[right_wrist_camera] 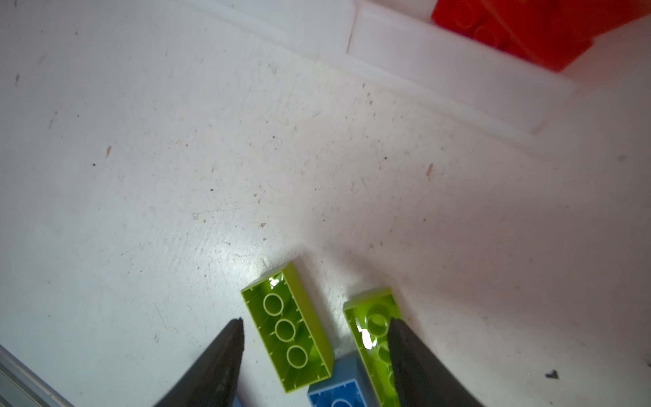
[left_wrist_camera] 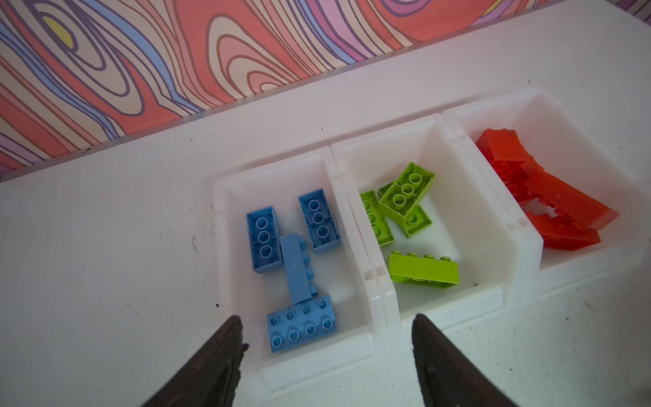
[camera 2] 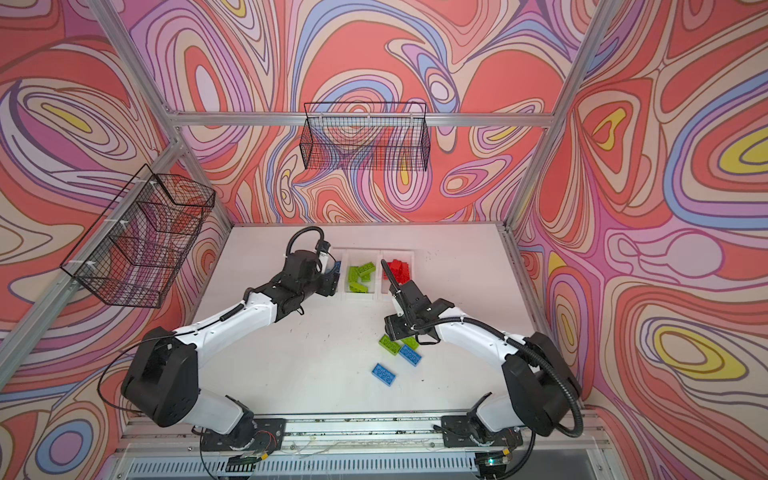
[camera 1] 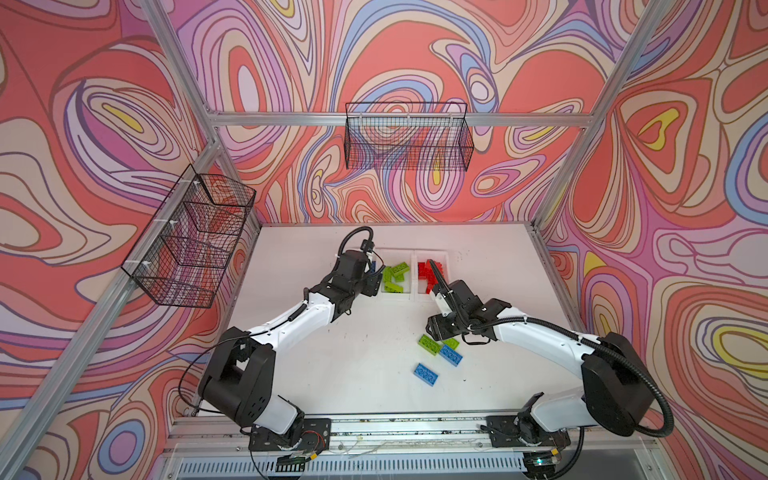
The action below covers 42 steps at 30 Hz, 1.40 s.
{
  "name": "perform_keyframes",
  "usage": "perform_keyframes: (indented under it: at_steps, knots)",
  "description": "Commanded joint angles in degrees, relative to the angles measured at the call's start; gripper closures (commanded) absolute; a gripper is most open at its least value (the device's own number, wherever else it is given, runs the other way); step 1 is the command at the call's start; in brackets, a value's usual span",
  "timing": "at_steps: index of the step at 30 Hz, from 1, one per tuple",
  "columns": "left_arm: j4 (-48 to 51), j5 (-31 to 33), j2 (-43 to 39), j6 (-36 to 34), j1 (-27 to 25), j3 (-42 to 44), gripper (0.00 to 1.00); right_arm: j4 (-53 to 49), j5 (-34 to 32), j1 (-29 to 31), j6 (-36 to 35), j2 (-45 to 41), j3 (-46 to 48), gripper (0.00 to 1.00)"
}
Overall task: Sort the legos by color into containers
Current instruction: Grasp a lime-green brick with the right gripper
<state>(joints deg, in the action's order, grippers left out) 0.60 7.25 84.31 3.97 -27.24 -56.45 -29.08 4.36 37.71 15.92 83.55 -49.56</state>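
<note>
Trouble brewing on the tabletop (right_wrist_camera: pixel 176 141): right jaws spread astride upturned green lego (right_wrist_camera: pixel 287 331), far tip over neighbouring green lego (right_wrist_camera: pixel 370 317), blue lego (right_wrist_camera: pixel 338 393) crowding both. Could pinch two, or skid one away. Left jaws spread, empty, above blue container (left_wrist_camera: pixel 274 169).

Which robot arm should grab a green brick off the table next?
Right. The right gripper hangs open over a green brick, a jaw on each side. The left gripper is far off, open above the bin of blue bricks.
</note>
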Motion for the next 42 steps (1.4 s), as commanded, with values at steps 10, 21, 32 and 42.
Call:
perform_keyframes:
  at_steps: [10,21,32,42]
  knots:
    - [-1.2,-0.48,-5.47,2.8,-0.17,4.94,0.23,-2.29,-3.98,5.33,-0.44,5.45,-0.96,0.3]
    - [-1.68,-1.01,-5.19,2.98,0.19,5.41,0.23,-4.71,-9.71,10.27,-1.51,10.68,-5.13,0.32]
    - [-2.14,-1.36,-6.07,3.59,1.38,7.49,0.23,-4.58,-13.58,11.91,-0.15,13.73,-6.16,0.52]
    - [0.09,-0.13,-8.55,2.63,1.55,8.51,0.24,-4.05,-14.32,11.62,0.8,7.68,-11.08,0.72]
